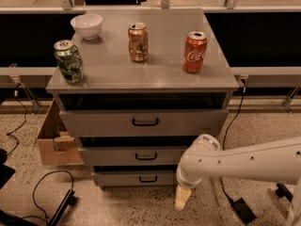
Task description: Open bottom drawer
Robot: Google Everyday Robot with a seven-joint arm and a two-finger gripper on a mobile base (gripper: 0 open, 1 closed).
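Claw [182, 199] low over floor [127, 207], beside bottom drawer [123, 178] right edge; grip state unclear.

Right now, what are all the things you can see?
bowl: one, white, cabinet top, back left
green can: one, green, top, front left
gold can: one, gold-brown, top, middle
red can: one, red, top, right
cabinet: one, grey, centre
top drawer: one, grey, widest
middle drawer: one, grey, under it
bottom drawer: one, grey, lowest, narrowest
box: one, brown cardboard, floor, left of cabinet
cables: three, black, two left, one right
arm: one, white, coming from the right
gripper: one, cream, near the floor, right of the bottom drawer
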